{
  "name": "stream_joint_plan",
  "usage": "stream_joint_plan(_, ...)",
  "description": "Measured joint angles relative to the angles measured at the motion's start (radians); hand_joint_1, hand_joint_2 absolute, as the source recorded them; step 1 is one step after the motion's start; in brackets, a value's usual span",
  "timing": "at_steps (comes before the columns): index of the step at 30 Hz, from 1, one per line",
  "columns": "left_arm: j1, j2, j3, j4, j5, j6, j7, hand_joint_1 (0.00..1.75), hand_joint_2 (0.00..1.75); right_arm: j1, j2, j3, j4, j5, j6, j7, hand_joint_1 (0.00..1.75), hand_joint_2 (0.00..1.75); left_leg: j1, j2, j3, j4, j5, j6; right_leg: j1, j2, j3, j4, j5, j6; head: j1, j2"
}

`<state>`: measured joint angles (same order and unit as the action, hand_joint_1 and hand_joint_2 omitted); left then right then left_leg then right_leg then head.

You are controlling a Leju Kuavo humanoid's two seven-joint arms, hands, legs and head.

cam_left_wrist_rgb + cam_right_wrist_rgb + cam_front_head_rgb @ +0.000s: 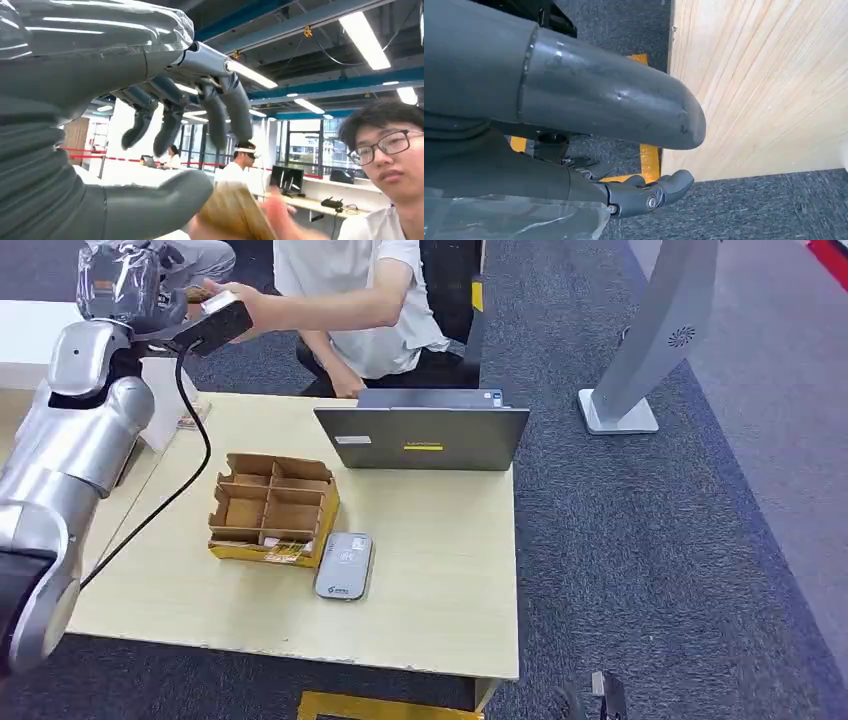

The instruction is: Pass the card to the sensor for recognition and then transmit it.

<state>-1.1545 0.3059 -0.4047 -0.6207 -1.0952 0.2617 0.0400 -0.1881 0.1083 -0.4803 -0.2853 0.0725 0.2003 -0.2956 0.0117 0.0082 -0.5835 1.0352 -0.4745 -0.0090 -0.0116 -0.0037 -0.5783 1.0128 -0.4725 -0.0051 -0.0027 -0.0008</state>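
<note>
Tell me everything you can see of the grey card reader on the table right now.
The flat grey card reader with rounded corners lies face up on the pale wooden table, near its front edge. Its top looks like matt plastic with faint markings and a small logo too small to read. Its long side lies right beside the brown cardboard divider box; whether they touch is unclear. No hand is on it.

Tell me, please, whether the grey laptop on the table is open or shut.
Open: the grey laptop has its lid raised upright on the pale wooden table, lid back facing the head view.
</note>
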Motion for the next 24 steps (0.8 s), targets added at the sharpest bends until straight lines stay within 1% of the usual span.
stream_joint_plan(5,0.014,-0.002,0.0,-0.008,0.021,0.011,-0.023,0.0,1.75,0.002,0.0,0.001,0.002,-0.009,-0.001,-0.004,0.0,0.0,0.0,0.0,0.0,0.0,0.0,0.0,0.0,0.0,0.0,0.0,0.0,0.0,0.0,0.0)
stream_joint_plan(8,0.051,-0.002,0.0,-0.051,0.039,0.011,-0.035,0.0,1.75,0.006,0.0,0.001,0.002,-0.015,-0.002,-0.009,0.0,0.0,0.0,0.0,0.0,0.0,0.0,0.0,0.0,0.0,0.0,0.0,0.0,0.0,0.0,0.0)
stream_joint_plan(9,0.068,-0.002,0.0,-0.079,0.048,0.01,-0.04,0.0,1.75,0.009,0.0,0.0,0.002,-0.019,-0.001,-0.014,0.0,0.0,0.0,0.0,0.0,0.0,0.0,0.0,0.0,0.0,0.0,0.0,0.0,0.0,0.0,0.0)
stream_joint_plan(11,0.122,0.005,0.0,-0.152,0.063,0.005,-0.044,0.0,1.75,0.016,0.0,0.0,0.002,-0.023,-0.001,-0.024,0.0,0.0,0.0,0.0,0.0,0.0,0.0,0.0,0.0,0.0,0.0,0.0,0.0,0.0,0.0,0.0)
stream_joint_plan(15,0.275,0.035,0.0,-0.356,0.09,0.001,-0.053,0.0,1.75,0.034,-0.003,-0.001,0.002,-0.04,0.005,-0.045,0.0,0.0,-0.001,0.001,0.0,0.0,0.0,0.0,0.0,0.001,0.0,0.0,0.0,0.0,0.0,0.0)
stream_joint_plan(16,0.325,0.05,-0.001,-0.421,0.095,-0.001,-0.053,0.0,1.75,0.039,-0.004,-0.004,0.002,-0.043,0.007,-0.049,0.0,0.0,-0.001,0.001,0.0,0.0,-0.001,0.0,0.0,0.001,-0.001,0.0,0.0,0.0,-0.002,0.0)
stream_joint_plan(19,0.474,0.086,-0.001,-0.596,0.098,-0.002,-0.058,0.0,1.75,0.055,-0.009,-0.015,0.002,-0.055,0.011,-0.066,0.0,0.0,-0.001,0.002,0.0,-0.001,-0.001,0.0,0.0,0.002,-0.001,-0.001,-0.001,0.0,0.0,0.0)
stream_joint_plan(24,0.724,0.144,0.0,-0.849,0.087,-0.017,-0.076,0.0,1.75,0.08,-0.018,-0.043,0.002,-0.065,0.021,-0.093,0.0,0.0,0.0,0.003,-0.001,-0.001,-0.002,0.0,0.0,0.002,-0.002,-0.001,-0.001,0.0,0.0,0.0)
